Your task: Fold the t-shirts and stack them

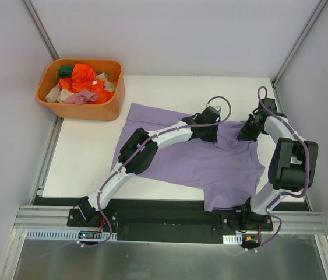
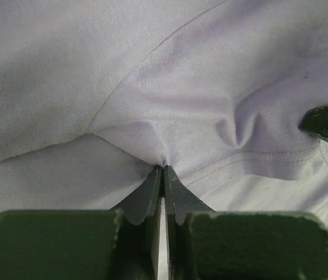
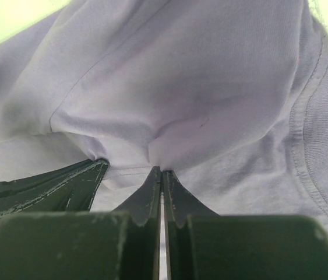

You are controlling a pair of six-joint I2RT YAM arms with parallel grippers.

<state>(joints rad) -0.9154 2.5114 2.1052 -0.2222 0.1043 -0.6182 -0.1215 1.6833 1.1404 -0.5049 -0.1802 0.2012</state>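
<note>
I saw the white table [image 1: 88, 157] w/ two things lying directly on it. The lavender t-shirt [image 1: 210, 169] lay spread over the centre & right part, mostly flat, but rumpled and lifted toward the far-right side. Its near-right piece hung past the table's near edge onto the black strip [image 1: 164, 207]. The orange tub [image 1: 79, 112] sat at the far-left corner, near the shirt's far-left corner. Couldn't tell if they touched.

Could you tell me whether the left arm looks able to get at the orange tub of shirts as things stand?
Probably not yet: the left gripper is shut on the lavender t-shirt, so reaching over would drag the cloth along. Otherwise nothing seems to stand between it and the orange tub.
</note>
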